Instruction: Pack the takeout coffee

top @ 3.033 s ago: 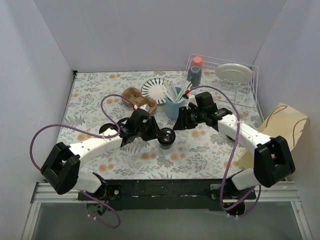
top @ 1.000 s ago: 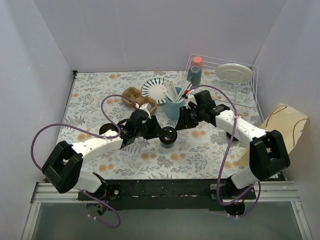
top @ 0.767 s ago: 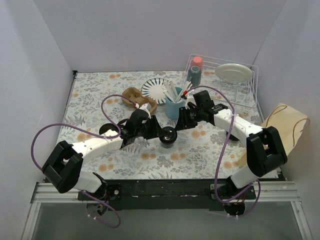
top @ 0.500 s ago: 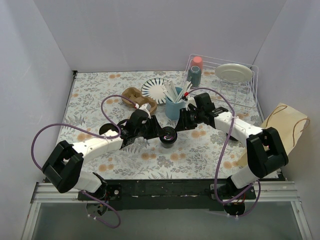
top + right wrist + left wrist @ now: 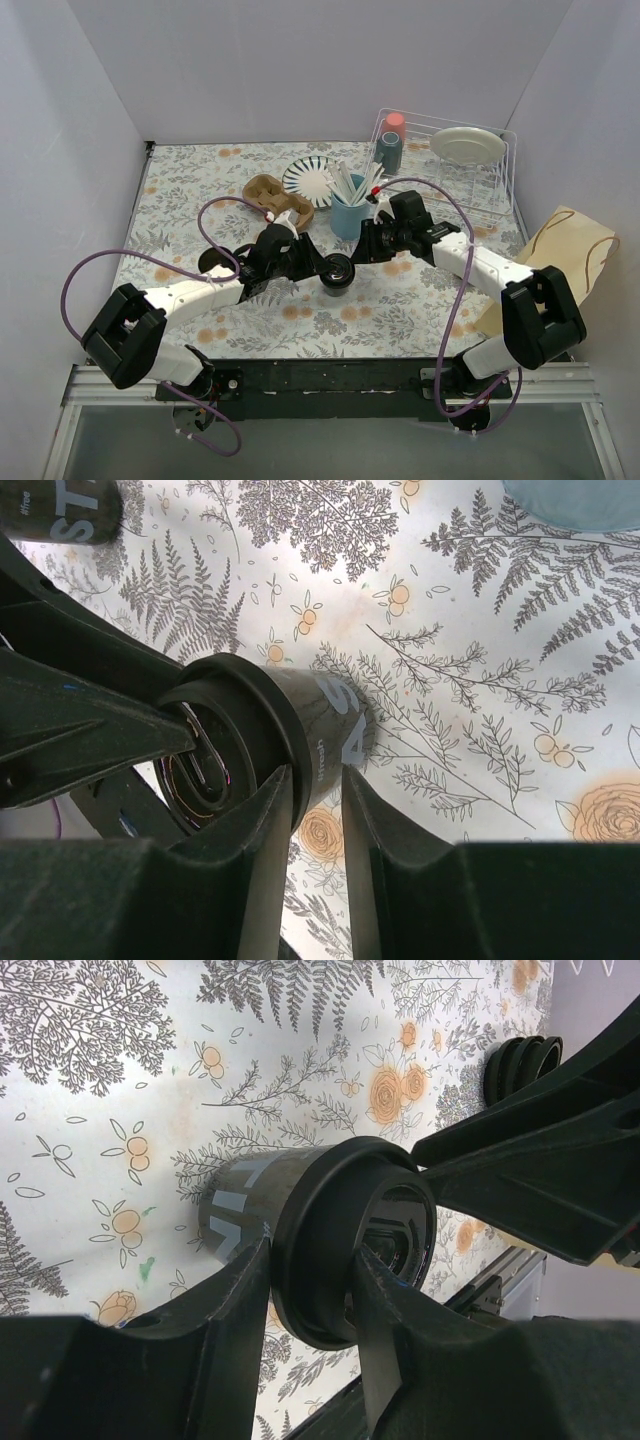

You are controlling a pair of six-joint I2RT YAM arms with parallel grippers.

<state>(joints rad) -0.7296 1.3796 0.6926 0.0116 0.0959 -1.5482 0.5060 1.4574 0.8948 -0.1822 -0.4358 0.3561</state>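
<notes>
You can read only a large white "S" on the dark paper coffee cup (image 5: 330, 730); the small print beside it is too fine, and your left wrist view catches just part of some white block letters. A second dark cup (image 5: 70, 510) at the corner of your right wrist view shows "ST". The coffee cup stands upright near the middle of the floral desk (image 5: 400, 310), long axis vertical, black plastic lid (image 5: 310, 1220) upward. Your left gripper (image 5: 310, 1270) clasps it at the lid's rim. Your right gripper (image 5: 315, 775) is part open at the lid, not gripping it.
</notes>
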